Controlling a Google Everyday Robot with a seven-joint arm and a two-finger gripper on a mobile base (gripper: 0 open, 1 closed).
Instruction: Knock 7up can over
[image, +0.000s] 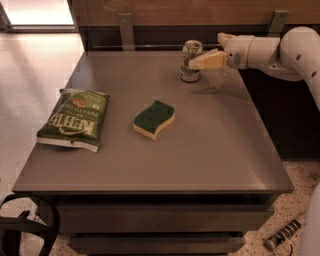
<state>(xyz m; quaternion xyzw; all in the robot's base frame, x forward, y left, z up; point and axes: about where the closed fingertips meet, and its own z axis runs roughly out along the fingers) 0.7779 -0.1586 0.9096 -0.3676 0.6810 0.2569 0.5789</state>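
The 7up can (190, 61), silver with green and red markings, stands upright near the back edge of the grey table (165, 165), right of centre. My gripper (202, 61) reaches in from the right on a white arm (270, 50). Its tan tip is level with the can's middle and touches or nearly touches the can's right side.
A green and yellow sponge (154, 119) lies mid-table. A green chip bag (75, 119) lies at the left edge. A dark wall rail with metal brackets runs behind the table. A dark object sits on the floor at front left, and a small tool (282, 234) at front right.
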